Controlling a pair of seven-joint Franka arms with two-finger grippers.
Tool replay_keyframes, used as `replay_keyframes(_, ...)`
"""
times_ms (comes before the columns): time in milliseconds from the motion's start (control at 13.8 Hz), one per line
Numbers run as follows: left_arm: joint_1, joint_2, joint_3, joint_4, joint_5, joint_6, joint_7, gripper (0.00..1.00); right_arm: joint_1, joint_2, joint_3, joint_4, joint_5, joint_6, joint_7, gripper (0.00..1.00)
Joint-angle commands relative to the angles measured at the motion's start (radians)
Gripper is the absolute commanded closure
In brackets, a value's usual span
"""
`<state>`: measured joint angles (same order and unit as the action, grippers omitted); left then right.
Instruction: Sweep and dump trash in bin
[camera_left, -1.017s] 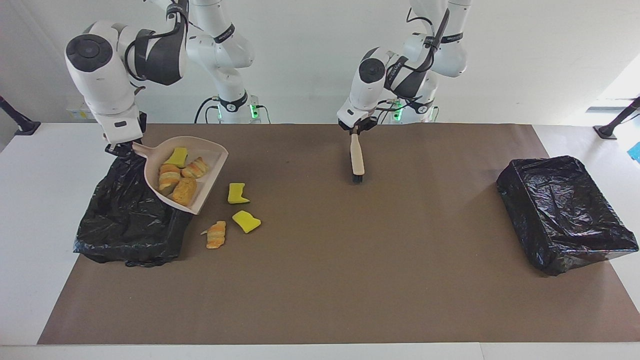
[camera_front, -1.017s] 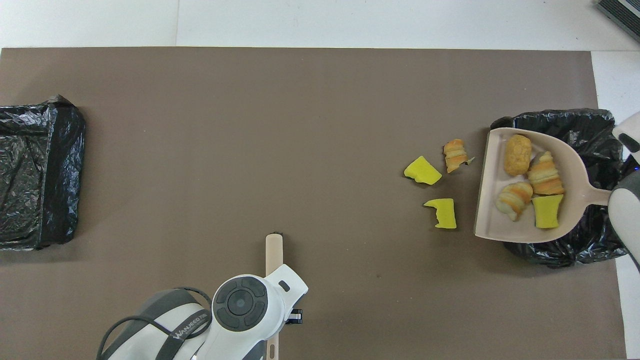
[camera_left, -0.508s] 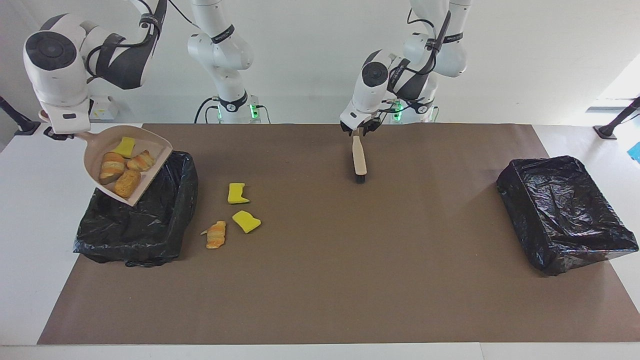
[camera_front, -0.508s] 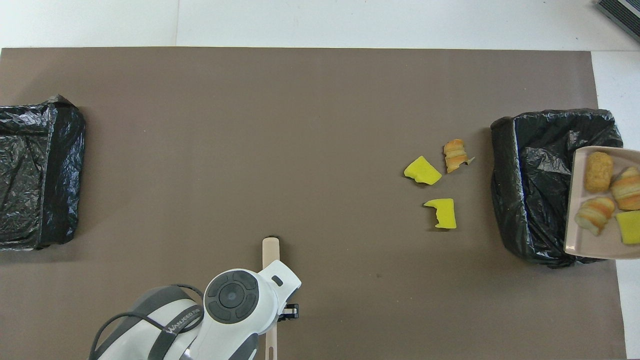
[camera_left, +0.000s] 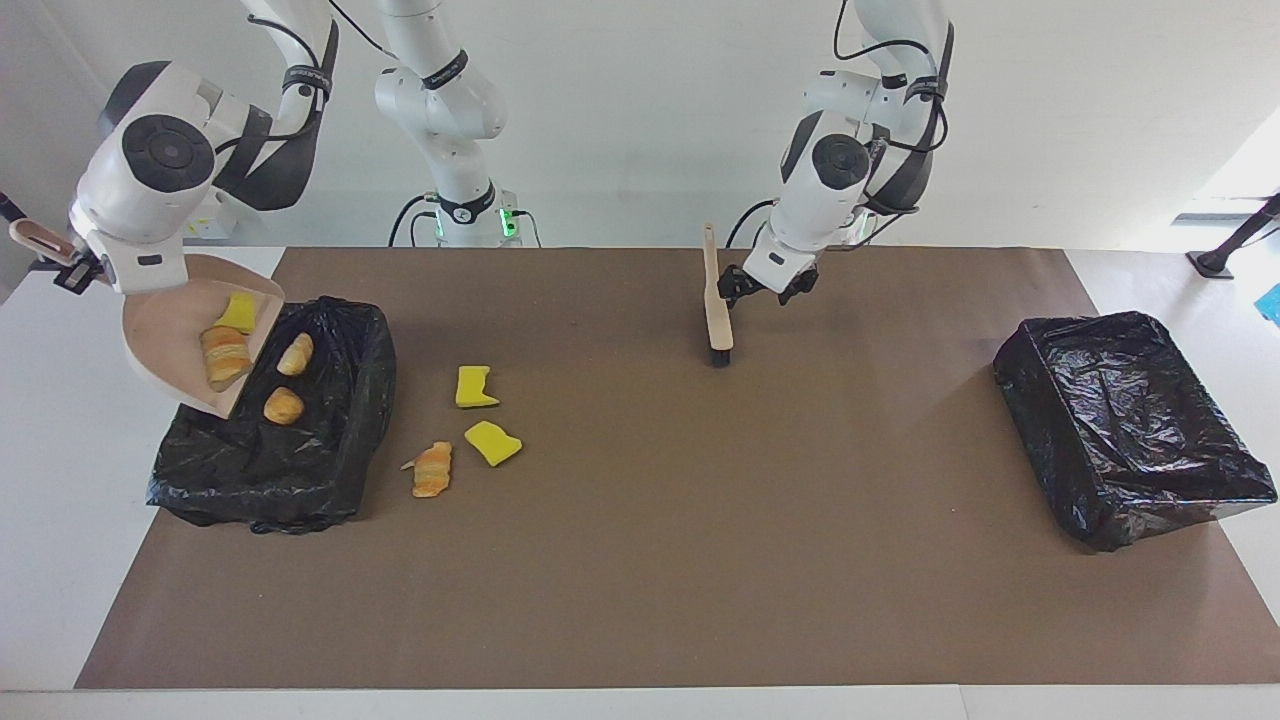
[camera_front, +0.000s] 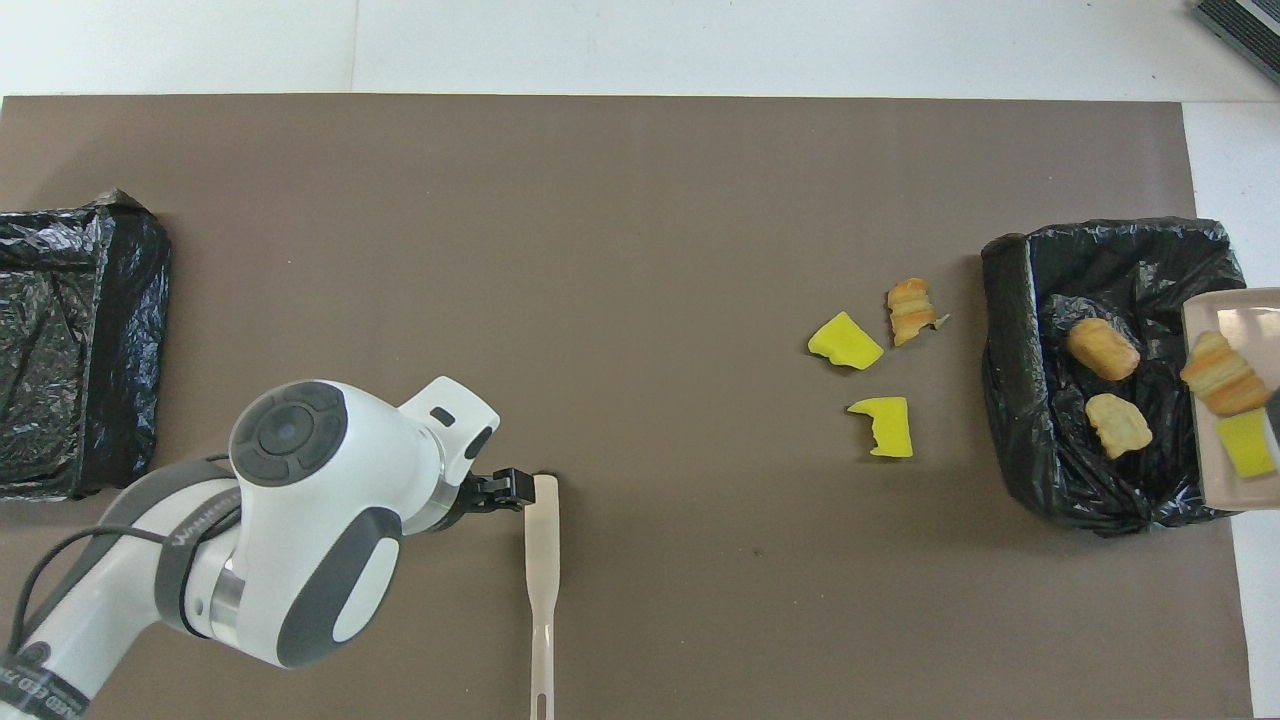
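Two scraps newly in bin, seemingly.

You can read only one piece of lettering with any confidence. In the overhead view, a dark strap runs around the left arm, and its white print begins "WANJEED"; the characters after that are too small to make out. A second dark band lower on the same arm, at the corner of that view, carries white letters cut off by the edge, so you cannot read a whole word there. In the facing view, similar bands on the right arm and on the left arm show white marks that you cannot read. You find no other legible labels, numbers or signs.
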<state>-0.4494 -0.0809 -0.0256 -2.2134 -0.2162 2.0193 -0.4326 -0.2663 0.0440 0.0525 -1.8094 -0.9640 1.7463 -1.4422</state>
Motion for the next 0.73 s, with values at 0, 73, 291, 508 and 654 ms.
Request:
replay_keyframes(0, 0.107, 0.076, -0.008, 0.133, 0.04, -0.062, 0.13, 0.0, 0.015, -0.001, 0.004, 0.009, -0.038, 0.005, -0.043, 1.0)
replay_keyframes(73, 0.147, 0.076, -0.008, 0.158, 0.058, -0.074, 0.191, 0.0, 0.013, 0.0, 0.004, 0.009, -0.041, 0.005, -0.05, 1.0)
replay_keyframes(291, 0.253, 0.075, -0.007, 0.271, 0.105, -0.216, 0.36, 0.0, 0.013, 0.01, 0.003, 0.045, -0.045, 0.004, -0.093, 1.0)
replay_keyframes(508, 0.349, 0.059, -0.007, 0.352, 0.126, -0.327, 0.504, 0.0, 0.027, 0.025, 0.007, 0.052, -0.082, 0.04, -0.101, 1.0)
replay_keyframes(654, 0.379, 0.058, -0.007, 0.429, 0.161, -0.405, 0.578, 0.0, 0.056, 0.027, 0.007, 0.045, -0.111, 0.062, -0.087, 1.0)
